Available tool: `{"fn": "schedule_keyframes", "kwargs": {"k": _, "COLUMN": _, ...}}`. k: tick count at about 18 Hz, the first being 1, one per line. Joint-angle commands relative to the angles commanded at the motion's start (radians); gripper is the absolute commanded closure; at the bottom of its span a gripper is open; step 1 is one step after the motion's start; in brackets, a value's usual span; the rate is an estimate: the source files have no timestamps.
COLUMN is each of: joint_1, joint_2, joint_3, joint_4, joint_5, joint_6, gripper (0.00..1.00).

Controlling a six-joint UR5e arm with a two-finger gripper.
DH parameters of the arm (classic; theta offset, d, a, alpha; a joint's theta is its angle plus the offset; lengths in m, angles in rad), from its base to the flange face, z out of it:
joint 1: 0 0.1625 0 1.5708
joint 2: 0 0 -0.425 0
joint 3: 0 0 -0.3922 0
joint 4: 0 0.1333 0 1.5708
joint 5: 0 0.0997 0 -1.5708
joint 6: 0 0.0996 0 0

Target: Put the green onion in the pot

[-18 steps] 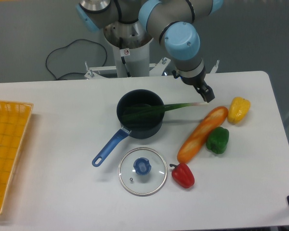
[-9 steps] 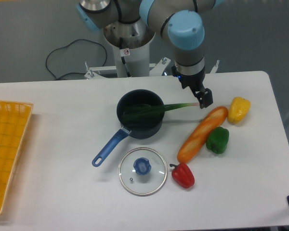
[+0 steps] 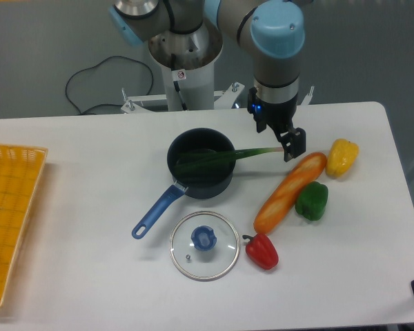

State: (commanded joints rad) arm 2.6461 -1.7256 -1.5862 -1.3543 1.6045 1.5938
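The green onion (image 3: 245, 154) lies across the rim of the pot (image 3: 201, 163). Its dark green leaves are inside the pot, and its pale end sticks out to the right over the table. The pot is a dark saucepan with a blue handle (image 3: 155, 212) pointing front-left. My gripper (image 3: 293, 145) hangs just over the onion's pale tip, right of the pot. Its dark fingers are fully open, with nothing clamped between them.
An orange baguette-shaped item (image 3: 290, 192) lies just below the gripper. A yellow pepper (image 3: 342, 156), a green pepper (image 3: 311, 200) and a red pepper (image 3: 262, 252) are nearby. A glass lid with a blue knob (image 3: 204, 245) sits in front of the pot. A yellow basket (image 3: 7, 221) is at the left edge.
The wrist has swung upright and the fingers have shifted slightly down and left over the onion's pale end. The onion and the pot have not moved.
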Motion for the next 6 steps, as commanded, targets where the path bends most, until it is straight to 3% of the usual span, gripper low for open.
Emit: {"fn": "schedule_keyframes", "kwargs": {"k": 6, "joint_1": 0.002, "joint_2": -0.018, "joint_3": 0.002, "joint_4": -0.003, "joint_5": -0.023, "joint_6": 0.0, "gripper": 0.0}}
